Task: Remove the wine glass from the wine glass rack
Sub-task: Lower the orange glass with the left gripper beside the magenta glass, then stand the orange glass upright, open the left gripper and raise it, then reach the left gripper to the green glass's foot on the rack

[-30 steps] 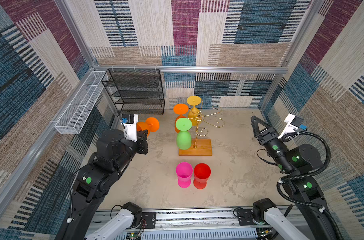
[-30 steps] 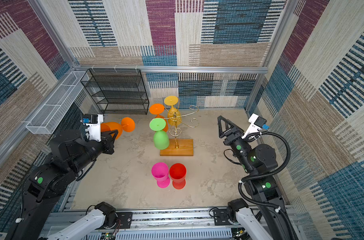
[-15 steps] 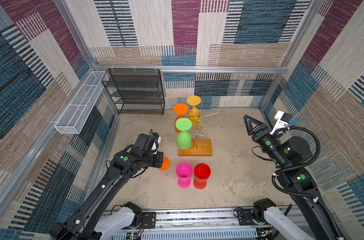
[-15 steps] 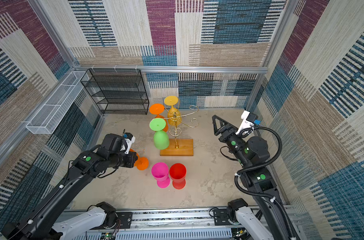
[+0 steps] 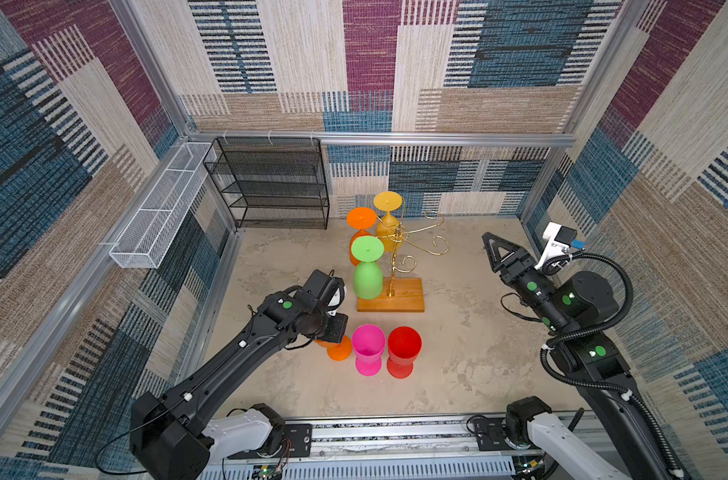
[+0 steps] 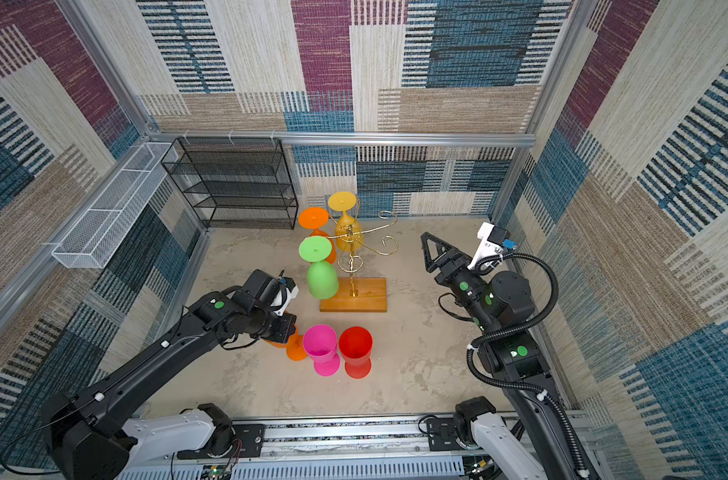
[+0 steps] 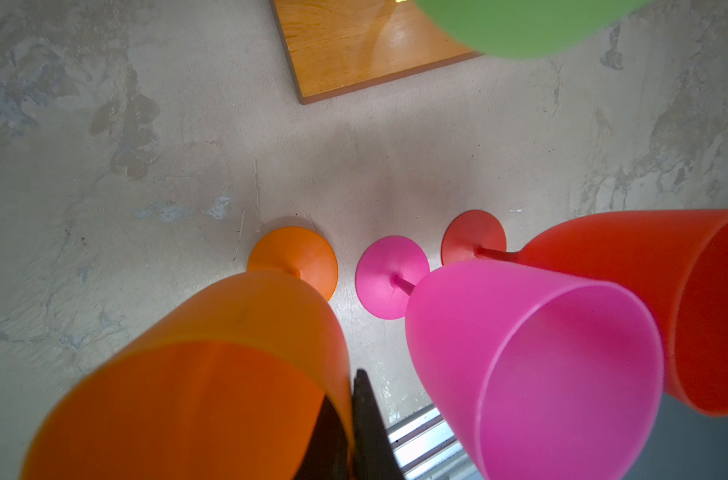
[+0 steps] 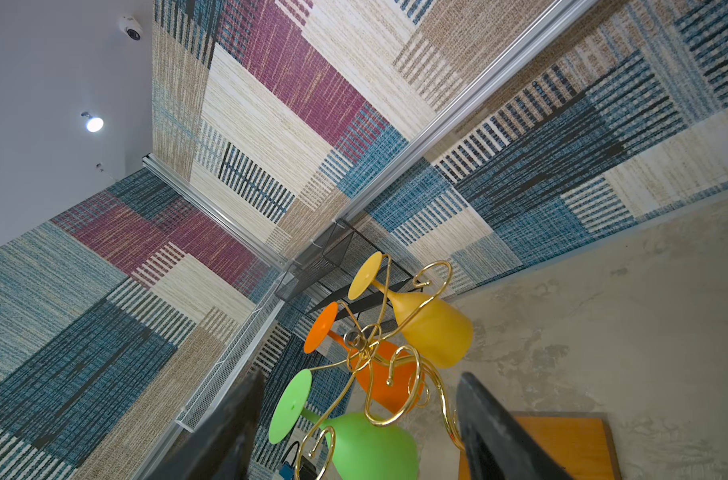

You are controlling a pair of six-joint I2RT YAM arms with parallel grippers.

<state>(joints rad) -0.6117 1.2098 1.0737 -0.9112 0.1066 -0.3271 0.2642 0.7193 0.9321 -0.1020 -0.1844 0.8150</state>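
1. The left gripper pinches the rim of an orange wine glass, upright off the rack, its foot down by the worktop just beside the pink glass.
2. The wine glass rack stands behind, with a green glass, a yellow glass and a second orange glass hanging upside down.
3. The right gripper hovers spread and empty, right of the rack.

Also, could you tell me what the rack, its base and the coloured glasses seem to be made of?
The wine glass rack: thin metal wire, probably, with a shiny gold finish; it glints. Its base: varnished wood, showing grain and a reflection. The green wine glass and pink wine glass: likely plastic, matte and slightly translucent; real glass cannot be ruled out.
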